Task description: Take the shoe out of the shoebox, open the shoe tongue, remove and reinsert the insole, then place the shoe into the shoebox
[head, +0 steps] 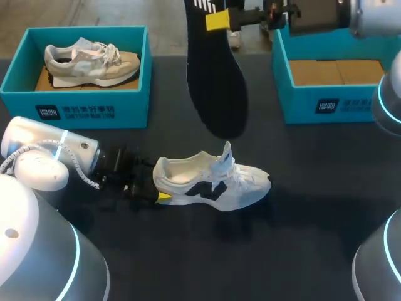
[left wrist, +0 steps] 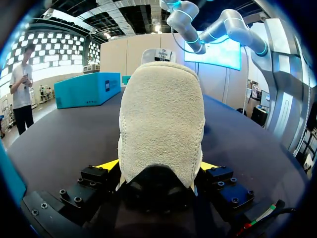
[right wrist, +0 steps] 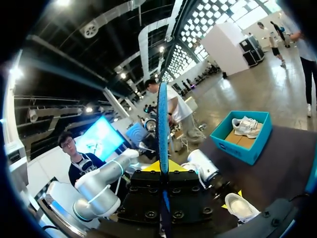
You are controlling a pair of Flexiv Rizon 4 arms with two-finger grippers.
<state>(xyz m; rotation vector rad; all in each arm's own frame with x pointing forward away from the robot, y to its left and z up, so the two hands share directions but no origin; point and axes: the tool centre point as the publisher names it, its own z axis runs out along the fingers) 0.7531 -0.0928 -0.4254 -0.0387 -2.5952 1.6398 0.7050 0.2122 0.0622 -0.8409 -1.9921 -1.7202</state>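
Head view. White shoe: on the table, near centre, toe pointing right, heel clamped in the left gripper. Black insole: aloft, far centre, pinched by the right gripper. Teal shoebox: far right.

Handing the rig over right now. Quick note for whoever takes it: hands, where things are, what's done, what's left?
Left hand: shut on the heel of the white shoe, which stands upright on the table.
Right hand: shut on the black insole, held in the air above the table.
Boxes: left box holds a beige shoe; right box is open.
Done: shoe out, tongue up, insole out.
Left: reinsert insole, put shoe into the box.
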